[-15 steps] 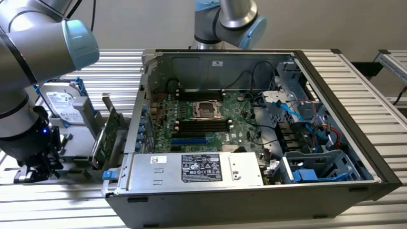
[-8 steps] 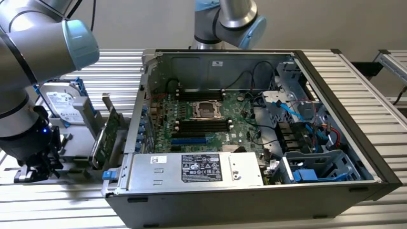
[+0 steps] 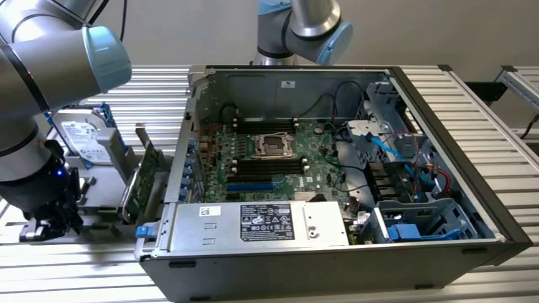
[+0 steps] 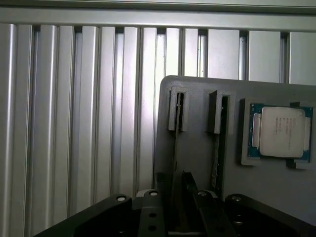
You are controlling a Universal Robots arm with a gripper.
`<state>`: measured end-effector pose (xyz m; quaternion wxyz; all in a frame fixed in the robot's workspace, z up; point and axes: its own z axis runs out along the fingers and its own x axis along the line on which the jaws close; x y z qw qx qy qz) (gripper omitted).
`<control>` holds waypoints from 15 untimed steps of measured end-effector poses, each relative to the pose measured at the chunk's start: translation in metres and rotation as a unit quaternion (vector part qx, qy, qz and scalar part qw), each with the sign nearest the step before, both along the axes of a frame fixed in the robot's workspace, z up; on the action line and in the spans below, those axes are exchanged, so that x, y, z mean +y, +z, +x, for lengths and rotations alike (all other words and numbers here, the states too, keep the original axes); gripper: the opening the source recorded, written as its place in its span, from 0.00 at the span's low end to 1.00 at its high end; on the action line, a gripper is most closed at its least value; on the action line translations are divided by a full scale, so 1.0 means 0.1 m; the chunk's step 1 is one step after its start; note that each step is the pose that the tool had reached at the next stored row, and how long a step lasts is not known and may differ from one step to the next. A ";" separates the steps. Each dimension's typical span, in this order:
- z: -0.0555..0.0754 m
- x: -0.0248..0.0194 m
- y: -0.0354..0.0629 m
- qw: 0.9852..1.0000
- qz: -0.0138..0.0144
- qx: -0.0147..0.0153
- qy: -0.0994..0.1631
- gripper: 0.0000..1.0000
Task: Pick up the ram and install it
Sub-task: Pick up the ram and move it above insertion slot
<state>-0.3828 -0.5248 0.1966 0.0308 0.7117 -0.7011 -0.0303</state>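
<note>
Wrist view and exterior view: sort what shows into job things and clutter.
Job in hand: ram, claw, gray holder, memory slots.

Lying about: second ram stick, CPU chip, hard drive, expansion card, power supply.

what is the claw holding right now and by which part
Cannot be told. The claw is over one end of the ram, which stands on edge in its slot in the grey holder, but no firm grip shows.
</note>
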 end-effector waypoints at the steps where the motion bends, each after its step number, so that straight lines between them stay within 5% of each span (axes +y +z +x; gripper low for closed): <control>1: 0.00 0.000 0.000 1.000 0.000 0.000 0.000 0.28; 4: 0.00 0.000 -0.001 1.000 0.000 0.000 0.000 0.15; 15: 0.00 0.000 -0.002 1.000 0.000 0.000 0.000 0.14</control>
